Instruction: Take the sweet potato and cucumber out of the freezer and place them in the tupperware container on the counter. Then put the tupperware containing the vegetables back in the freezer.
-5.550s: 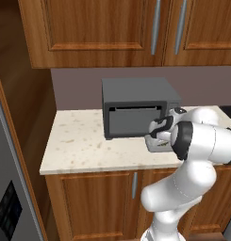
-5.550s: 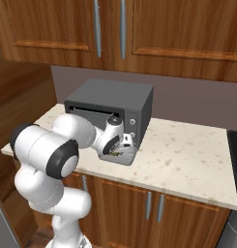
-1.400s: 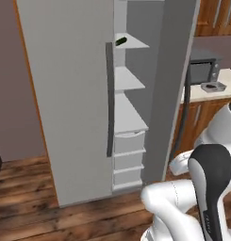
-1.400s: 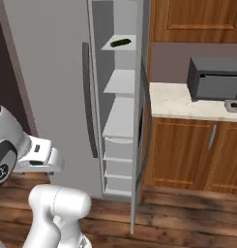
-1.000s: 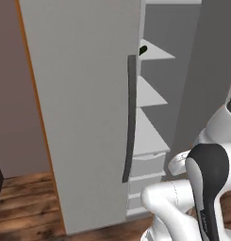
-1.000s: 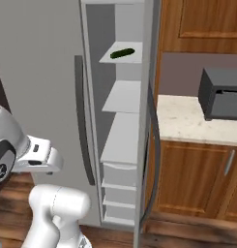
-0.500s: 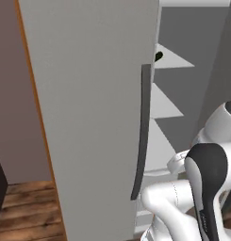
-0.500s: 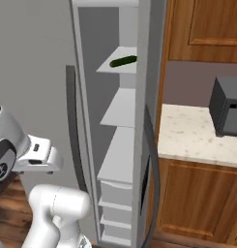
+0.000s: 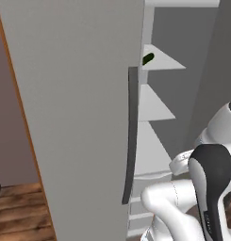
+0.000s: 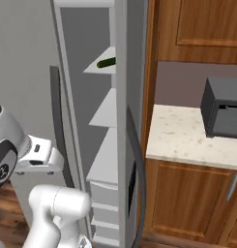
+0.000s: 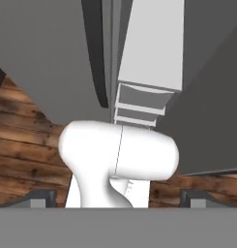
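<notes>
Straight ahead of the base stands the freezer, its tall light-grey door swung open and its long dark curved handle running down the door's edge. Behind the door, white shelves step down the grey interior, with drawers below them. On the highest shelf in sight lies the cucumber — slim and green, near the shelf's front edge; from the left base view it just peeks past the door.

To the right of the freezer runs the counter, beige and speckled, over brown cabinet doors. A dark-grey microwave sits on it toward the far right.

Down in the hand view, the gripper has its two dark fingertips spread as wide as they go, with nothing held between them — it points toward the wooden floor and the freezer's lower drawers.
</notes>
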